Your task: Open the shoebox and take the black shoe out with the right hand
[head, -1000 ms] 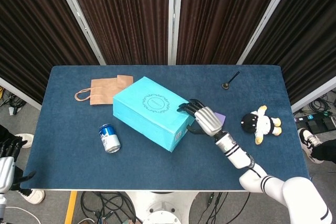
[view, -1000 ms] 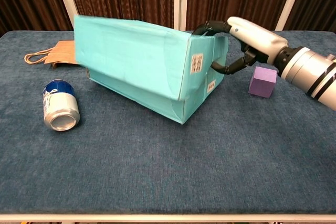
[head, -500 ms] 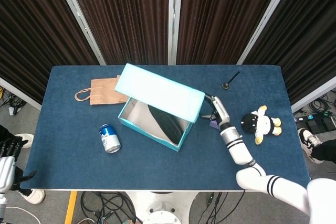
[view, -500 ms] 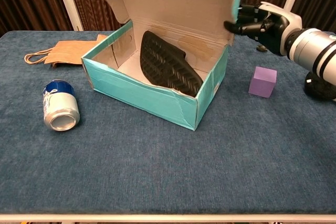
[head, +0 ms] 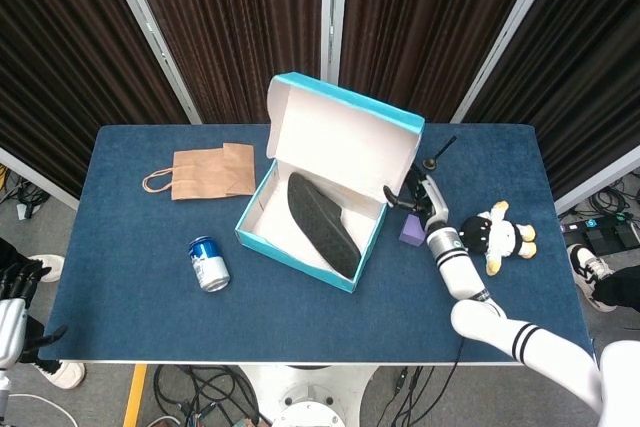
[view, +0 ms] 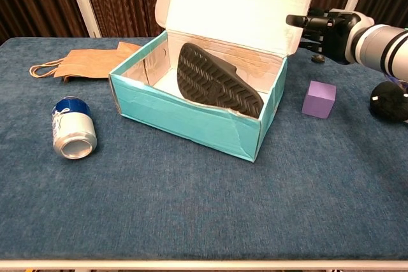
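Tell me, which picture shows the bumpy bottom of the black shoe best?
The chest view: the black shoe leans inside the shoebox, its ridged sole facing the camera. The head view shows it from above, smaller, its tread hard to see.

The black shoe point(view: 218, 81) lies sole-up, its upper hidden inside the shoebox point(view: 191, 116). In the chest view the lid point(view: 237, 1) runs off the top edge, and the plush toy point(view: 389, 100) off the right — only a dark part shows. The left hand point(head: 12, 317) is cut by the lower left corner of the head view — its pose unreadable.
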`<state>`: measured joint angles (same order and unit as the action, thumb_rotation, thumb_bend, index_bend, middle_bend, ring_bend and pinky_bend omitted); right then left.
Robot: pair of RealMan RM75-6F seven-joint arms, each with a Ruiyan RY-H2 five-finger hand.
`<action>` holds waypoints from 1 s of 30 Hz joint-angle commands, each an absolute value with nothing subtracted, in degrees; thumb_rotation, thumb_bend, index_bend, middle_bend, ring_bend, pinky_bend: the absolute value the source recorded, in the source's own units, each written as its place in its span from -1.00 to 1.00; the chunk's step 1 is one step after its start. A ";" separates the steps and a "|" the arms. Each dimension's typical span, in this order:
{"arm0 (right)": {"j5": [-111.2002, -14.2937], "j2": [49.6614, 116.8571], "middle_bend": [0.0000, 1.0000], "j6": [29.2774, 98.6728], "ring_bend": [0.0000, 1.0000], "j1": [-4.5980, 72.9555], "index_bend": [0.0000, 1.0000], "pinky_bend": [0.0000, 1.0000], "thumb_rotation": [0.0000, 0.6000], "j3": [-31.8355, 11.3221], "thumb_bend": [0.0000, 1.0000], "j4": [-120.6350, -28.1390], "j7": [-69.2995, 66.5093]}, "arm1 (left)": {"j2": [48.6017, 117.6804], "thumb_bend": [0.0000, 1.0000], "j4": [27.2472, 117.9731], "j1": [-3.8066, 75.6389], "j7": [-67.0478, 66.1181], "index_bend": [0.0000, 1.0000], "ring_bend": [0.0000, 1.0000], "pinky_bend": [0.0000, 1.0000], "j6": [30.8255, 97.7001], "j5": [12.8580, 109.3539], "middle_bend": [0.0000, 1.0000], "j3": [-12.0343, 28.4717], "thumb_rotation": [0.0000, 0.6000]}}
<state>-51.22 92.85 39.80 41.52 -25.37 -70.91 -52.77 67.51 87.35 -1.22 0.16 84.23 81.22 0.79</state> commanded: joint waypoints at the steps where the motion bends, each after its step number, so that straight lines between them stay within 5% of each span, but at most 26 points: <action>1: -51.33 90.70 -0.97 39.21 -1.00 41.70 -1.00 -1.00 1.00 -24.46 -0.86 -70.30 -46.84 | 67.61 -1.00 87.23 -1.08 0.26 -0.65 -0.97 -0.91 84.14 81.35 -0.83 0.84 1.00; 11: -46.60 80.98 -1.00 39.05 -1.00 42.45 -1.00 -1.00 1.00 -17.89 -1.00 -76.20 -23.40 | 67.91 -1.00 86.92 -0.50 0.55 -0.65 -0.97 -0.91 84.09 81.98 -0.83 1.08 1.00; 15: -44.92 78.01 -0.99 44.03 -1.00 42.82 -1.00 -1.00 1.00 -15.20 -1.00 -79.61 -12.65 | 68.09 -1.00 86.72 -0.30 0.71 -0.65 -0.97 -0.91 83.90 82.08 -0.83 1.10 1.00; 22: -57.43 76.20 -0.79 51.49 -1.00 41.26 -0.98 -1.00 1.00 -13.54 -1.00 -86.61 -8.20 | 68.24 -1.00 86.54 -0.27 0.73 -0.65 -0.97 -0.91 84.16 82.17 -0.83 1.17 1.00; 30: -66.37 76.18 -0.68 47.80 -1.00 46.76 -0.90 -1.00 1.00 -12.65 -0.94 -89.07 -0.13 | 68.28 -1.00 86.15 -1.05 1.19 -0.65 -0.97 -0.91 85.05 81.94 -0.83 0.98 1.00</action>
<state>-64.53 76.25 49.37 44.14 -13.28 -88.49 -4.20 68.27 86.17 -1.03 1.18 85.03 81.95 1.00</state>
